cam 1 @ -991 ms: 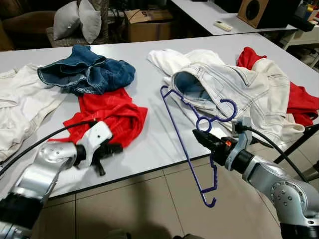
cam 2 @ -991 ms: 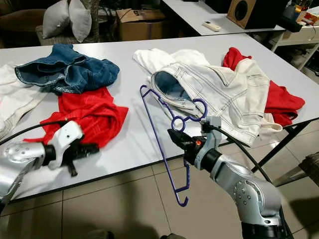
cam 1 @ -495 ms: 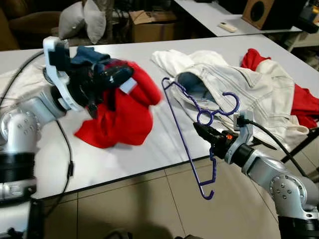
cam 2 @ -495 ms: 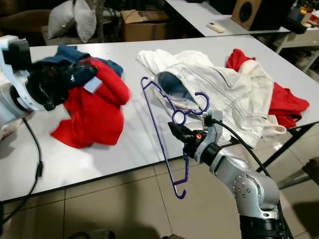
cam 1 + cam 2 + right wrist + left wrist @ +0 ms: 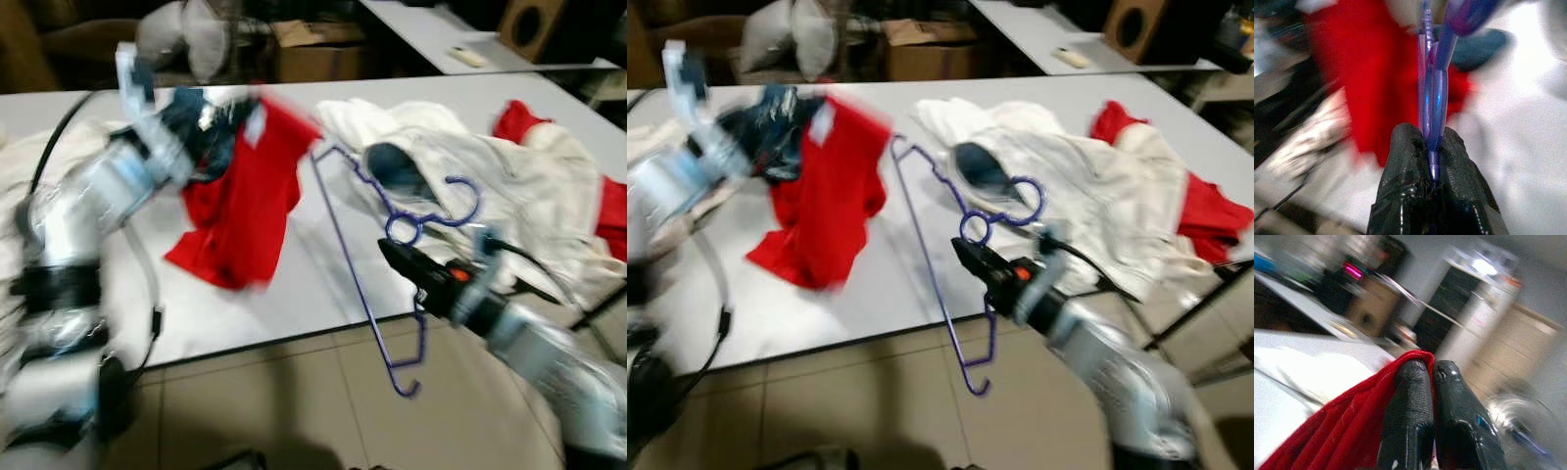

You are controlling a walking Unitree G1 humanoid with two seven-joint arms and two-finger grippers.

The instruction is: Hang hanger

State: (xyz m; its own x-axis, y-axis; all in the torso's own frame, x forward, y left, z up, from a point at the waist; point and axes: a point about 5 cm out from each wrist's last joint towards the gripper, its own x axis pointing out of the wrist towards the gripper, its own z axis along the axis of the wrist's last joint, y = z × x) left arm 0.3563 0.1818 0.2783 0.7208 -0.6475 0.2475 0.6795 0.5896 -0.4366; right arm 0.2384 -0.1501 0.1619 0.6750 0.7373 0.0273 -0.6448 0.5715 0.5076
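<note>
- Nearest the camera, the right gripper (image 5: pixel 397 257) clamps the purple hanger (image 5: pixel 345 230) just below its looped neck; the right wrist view shows both black fingers (image 5: pixel 1400 161) pressed tight on the thin plastic bars.
- The hanger sits tilted in the air over the near edge of the white table (image 5: pixel 304 284), its hook (image 5: pixel 460 201) curling up toward the pale garments and one shoulder end dangling past the table edge above the tiled floor (image 5: pixel 294 401).
- To the robot's left, the left gripper (image 5: pixel 1431 377) pinches a fold of the red shirt (image 5: pixel 240 196), its fingertips (image 5: pixel 1410 382) closed with red cloth between them; the shirt hangs lifted, its lower part draping down to the tabletop.
- Judging by this, the step in hand is bringing garment and hanger together: both are gripped and raised, close but apart, and the shirt is not yet on the hanger.
- The next move likely calls for steering the hanger's upper shoulder end into the shirt's opening, which needs the cloth held open rather than bunched; the heavy blur makes the neckline impossible to pick out.
- Farther back lie blue jeans (image 5: pixel 201 122) behind the shirt, and a heap of white clothes (image 5: pixel 470 166) with a second red garment (image 5: pixel 612 206) at the robot's right.
- Beyond the table, pillows (image 5: pixel 186 39) and a cardboard box (image 5: pixel 318 49) sit in shadow.
</note>
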